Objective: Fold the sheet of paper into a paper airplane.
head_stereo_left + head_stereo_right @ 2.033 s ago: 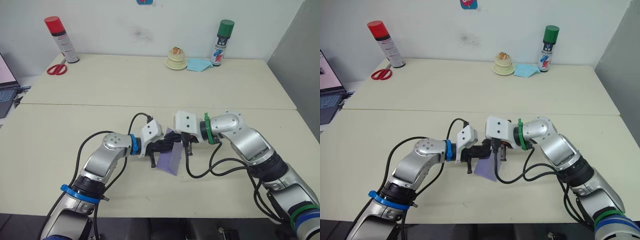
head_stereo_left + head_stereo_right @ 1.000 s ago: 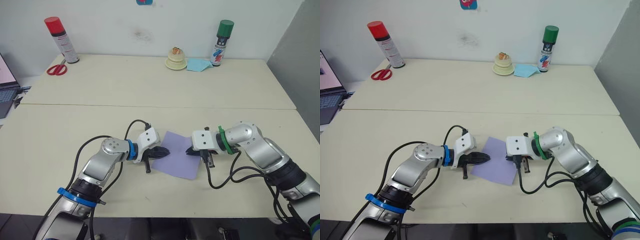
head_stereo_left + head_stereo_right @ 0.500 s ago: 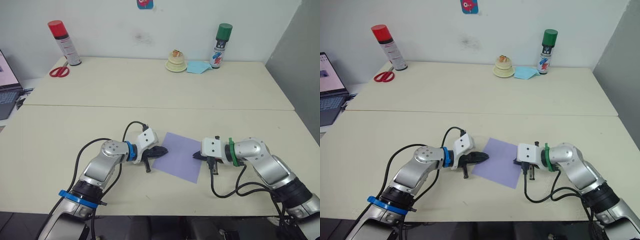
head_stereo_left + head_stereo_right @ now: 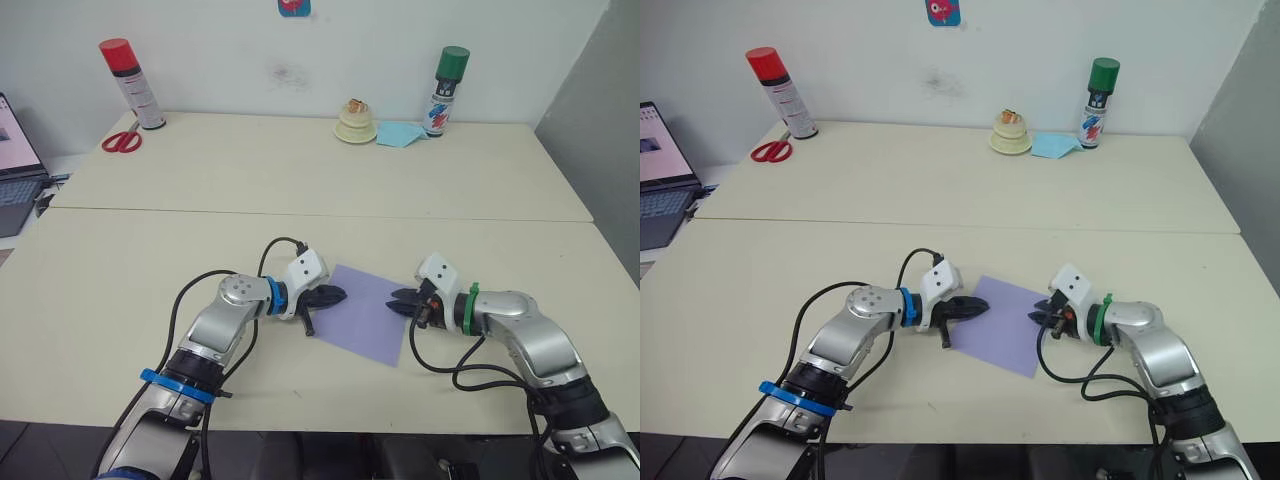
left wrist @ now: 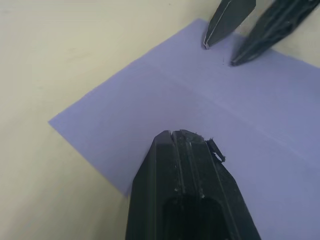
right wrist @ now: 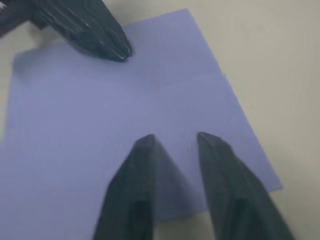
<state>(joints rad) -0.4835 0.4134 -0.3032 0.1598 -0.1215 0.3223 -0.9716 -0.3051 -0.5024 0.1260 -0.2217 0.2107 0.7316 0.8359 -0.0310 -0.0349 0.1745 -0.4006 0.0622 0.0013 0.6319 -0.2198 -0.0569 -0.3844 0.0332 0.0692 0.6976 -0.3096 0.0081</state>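
Observation:
The sheet of paper (image 4: 366, 320) lies flat and unfolded on the table between my two grippers, lavender with a faint centre crease (image 5: 225, 107). My left gripper (image 4: 338, 296) is shut, its tip (image 5: 182, 134) over the sheet's left edge with nothing between the fingers. My right gripper (image 4: 398, 300) points at the sheet's right edge and is open. In the right wrist view its fingers (image 6: 145, 150) stand apart just above the paper (image 6: 95, 110).
At the back of the table stand a red spray can (image 4: 126, 82), red scissors (image 4: 121, 141), a cream-coloured small object (image 4: 355, 122), a light blue sheet (image 4: 400, 133) and a green spray can (image 4: 448, 88). A laptop (image 4: 12, 150) sits at the far left.
Two seconds ago both grippers held the folded paper up between them. It has since been opened and laid flat; the right gripper let go, drew back right and turned toward the sheet's edge.

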